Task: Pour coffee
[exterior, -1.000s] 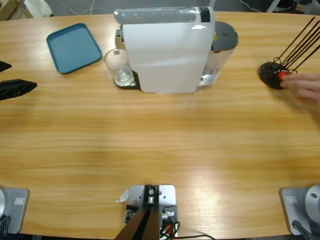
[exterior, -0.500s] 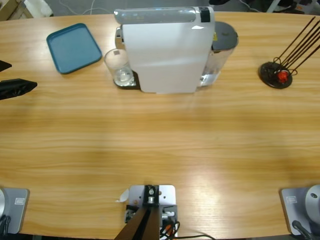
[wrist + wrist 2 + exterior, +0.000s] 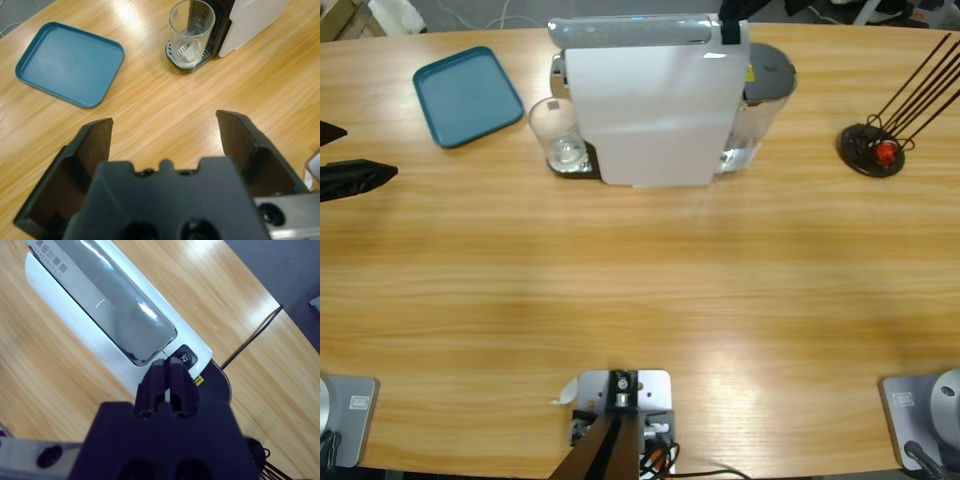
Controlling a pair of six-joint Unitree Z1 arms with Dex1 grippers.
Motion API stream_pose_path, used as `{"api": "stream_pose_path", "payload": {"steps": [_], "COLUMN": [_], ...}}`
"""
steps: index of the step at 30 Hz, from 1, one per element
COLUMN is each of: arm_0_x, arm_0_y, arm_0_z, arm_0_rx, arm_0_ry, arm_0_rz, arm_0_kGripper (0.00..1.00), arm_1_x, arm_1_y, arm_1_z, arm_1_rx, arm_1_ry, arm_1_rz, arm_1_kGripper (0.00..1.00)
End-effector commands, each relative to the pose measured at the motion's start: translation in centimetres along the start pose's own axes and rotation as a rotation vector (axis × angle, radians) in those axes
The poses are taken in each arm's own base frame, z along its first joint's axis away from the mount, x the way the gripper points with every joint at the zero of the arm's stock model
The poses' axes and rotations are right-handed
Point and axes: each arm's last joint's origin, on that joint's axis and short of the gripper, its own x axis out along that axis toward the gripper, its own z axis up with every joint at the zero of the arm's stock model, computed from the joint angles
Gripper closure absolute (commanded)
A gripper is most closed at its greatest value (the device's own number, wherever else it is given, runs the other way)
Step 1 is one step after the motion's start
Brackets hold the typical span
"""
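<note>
A clear drinking glass (image 3: 560, 135) (image 3: 191, 30) stands on the drip tray of the white coffee machine (image 3: 655, 100) (image 3: 100, 300), at its left end. I see no coffee in the glass. My left gripper (image 3: 360, 152) (image 3: 165, 121) hovers at the table's left edge, open, nothing between its jaws, pointing toward the glass from a distance. Coming in at the top edge, my right gripper (image 3: 732, 8) (image 3: 169, 367) is shut with nothing held; its tips are just above the machine's top, beside a small black button (image 3: 185, 357) at the end of the silver lid.
A blue tray (image 3: 468, 93) (image 3: 70, 64) lies at the back left, near the glass. A black wire stand (image 3: 870, 148) with a red piece at its base sits at the far right. Bare wooden table (image 3: 640, 300) spreads in front of the machine.
A person's hand at the wire stand has withdrawn from view. The right gripper has come in at the top edge over the machine. The left gripper has barely shifted.
</note>
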Motion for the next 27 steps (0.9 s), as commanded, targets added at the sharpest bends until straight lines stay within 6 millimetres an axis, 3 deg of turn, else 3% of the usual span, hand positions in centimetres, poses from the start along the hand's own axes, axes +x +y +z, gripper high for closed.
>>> {"api": "stream_pose_path", "payload": {"steps": [1, 15, 27], "arm_0_x": [0.9, 1.2, 1.1], "arm_0_y": [-0.2, -0.2, -0.2], "arm_0_z": [-0.1, 0.0, 0.0], "arm_0_rx": [0.021, 0.027, 0.027], "arm_0_ry": [0.027, 0.038, 0.037], "arm_0_rz": [0.002, -0.002, 0.000], "arm_0_kGripper": [0.110, 0.110, 0.110], "arm_1_x": [2.1, 1.9, 3.2], "arm_1_y": [-0.1, -0.9, -1.5], "arm_1_z": [0.0, 0.6, -0.3], "arm_1_rx": [-0.019, -0.017, -0.001], "arm_1_ry": [0.058, 0.042, 0.085], "arm_1_rz": [-0.014, -0.054, -0.061], "arm_1_kGripper": [1.000, 1.000, 1.000]}}
